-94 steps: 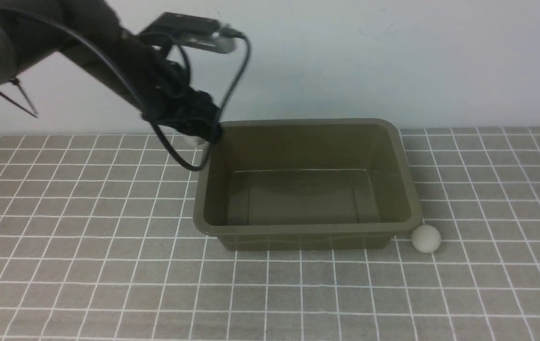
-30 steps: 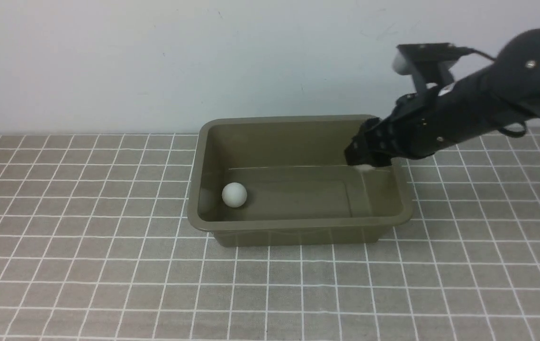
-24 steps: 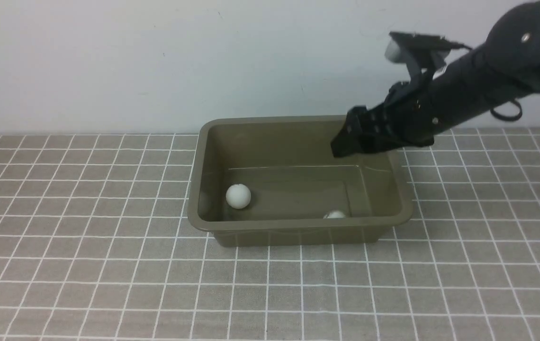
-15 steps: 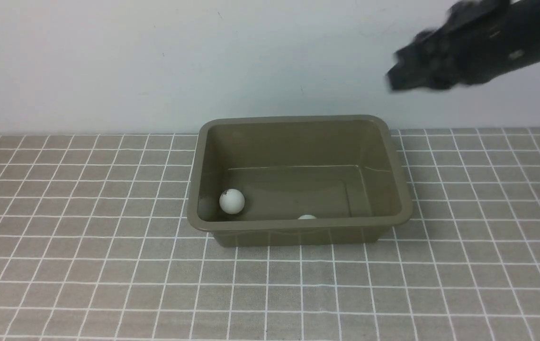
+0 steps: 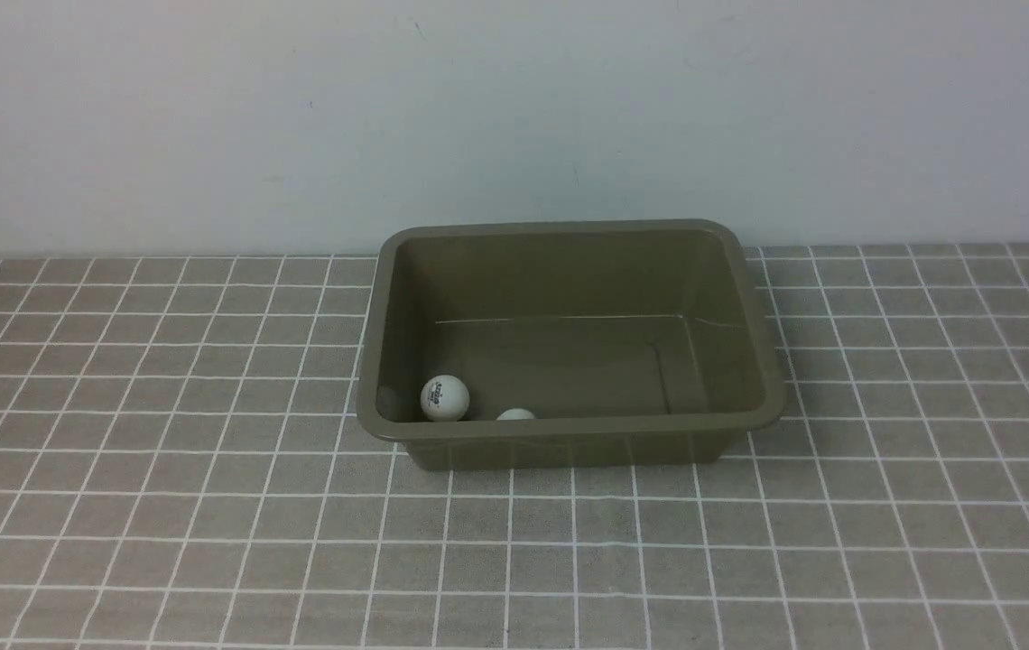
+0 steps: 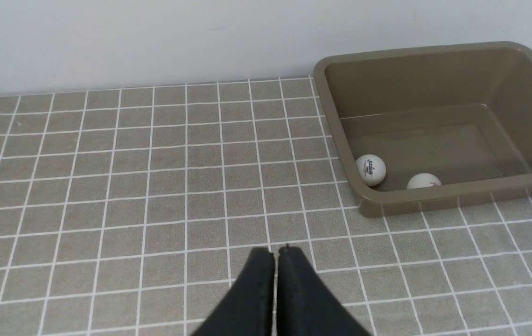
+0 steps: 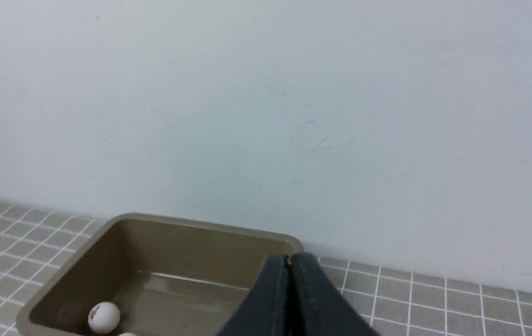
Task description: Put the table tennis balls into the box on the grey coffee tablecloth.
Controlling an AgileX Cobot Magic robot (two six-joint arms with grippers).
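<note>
The marked ball [image 5: 445, 398] and the plain ball [image 5: 515, 414] lie in the box [image 5: 569, 433] on the cloth [image 5: 162, 506]. The left gripper [image 6: 275, 254] is pinched closed above the cloth. The right gripper [image 7: 289, 261] is closed too, facing the wall [image 7: 247, 116].

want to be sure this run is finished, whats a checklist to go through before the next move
1. The printed table tennis ball lies inside the olive-brown box: ok.
2. The second table tennis ball lies inside the box, against its near wall: ok.
3. Both balls at rest: cannot tell.
4. The box stands upright on the grey checked tablecloth: ok.
5. The left end effector is shut and empty: ok.
6. The right end effector is shut and empty: ok.
</note>
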